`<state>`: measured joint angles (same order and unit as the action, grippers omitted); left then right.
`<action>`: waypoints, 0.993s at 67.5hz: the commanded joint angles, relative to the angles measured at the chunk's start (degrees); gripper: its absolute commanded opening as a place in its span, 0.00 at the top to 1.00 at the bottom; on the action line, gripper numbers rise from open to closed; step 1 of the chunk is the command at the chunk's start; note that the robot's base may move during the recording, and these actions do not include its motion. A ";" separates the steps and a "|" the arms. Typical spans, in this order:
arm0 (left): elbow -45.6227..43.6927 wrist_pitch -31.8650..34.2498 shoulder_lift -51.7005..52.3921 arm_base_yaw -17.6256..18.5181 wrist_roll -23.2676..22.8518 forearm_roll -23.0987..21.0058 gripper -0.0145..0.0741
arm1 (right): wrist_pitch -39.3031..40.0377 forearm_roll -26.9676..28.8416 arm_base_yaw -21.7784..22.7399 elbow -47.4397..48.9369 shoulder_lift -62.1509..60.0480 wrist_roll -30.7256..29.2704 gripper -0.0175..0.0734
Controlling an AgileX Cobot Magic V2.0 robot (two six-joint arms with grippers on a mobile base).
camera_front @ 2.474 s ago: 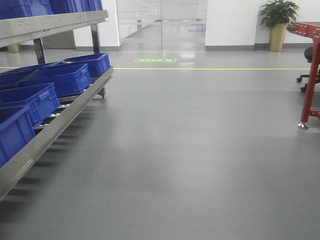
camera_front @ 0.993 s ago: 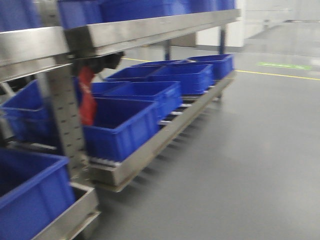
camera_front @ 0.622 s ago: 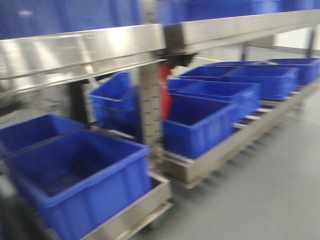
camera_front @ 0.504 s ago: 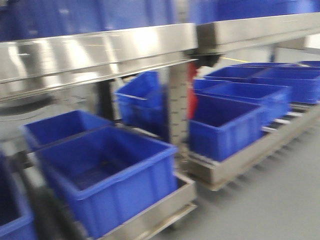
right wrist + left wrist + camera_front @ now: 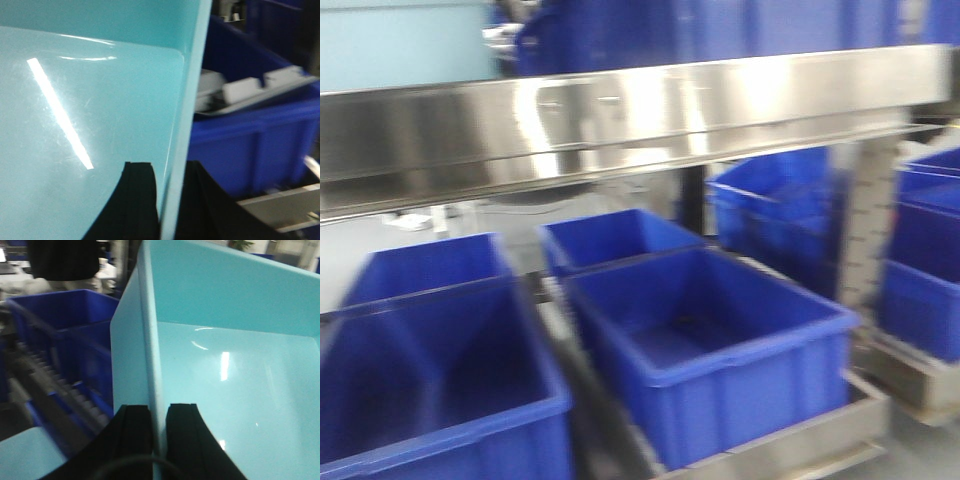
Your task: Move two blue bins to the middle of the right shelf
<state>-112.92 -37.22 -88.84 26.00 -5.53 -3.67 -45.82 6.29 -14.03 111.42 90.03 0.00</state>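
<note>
a pale blue bin (image 5: 85,115) filled the frame from 12 round to 7 o'clock, its smooth inside wall carrying a long white streak of reflected light. its rim ran as a slanted edge from 1 o'clock down to 6 o'clock. the right gripper (image 5: 167,212) sat at 6 o'clock, pinching that wall with one black finger inside and one outside. at 3 o'clock, just beside the rim, stood a dark blue bin (image 5: 240,145) holding blurred grey and white pieces (image 5: 247,92). a metal rail (image 5: 280,210) showed at 4 o'clock.

steel shelf (image 5: 620,110) | lower level: dark blue bins (image 5: 710,350) side by side | upper: blue bins (image 5: 720,30)
</note>
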 commanded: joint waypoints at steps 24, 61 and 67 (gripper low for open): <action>-0.71 3.76 0.91 0.04 0.35 -0.62 0.96 | 1.86 -1.07 0.21 0.39 -0.25 -0.95 0.98; -0.71 3.76 0.91 0.04 0.35 -0.62 0.96 | 1.86 -1.07 0.21 0.39 -0.25 -0.95 0.98; -0.71 3.76 0.91 0.04 0.35 -0.62 0.96 | 1.86 -1.07 0.21 0.39 -0.25 -0.95 0.98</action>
<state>-112.92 -37.10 -88.84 26.00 -5.53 -3.67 -45.82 6.29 -14.03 111.42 90.03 0.00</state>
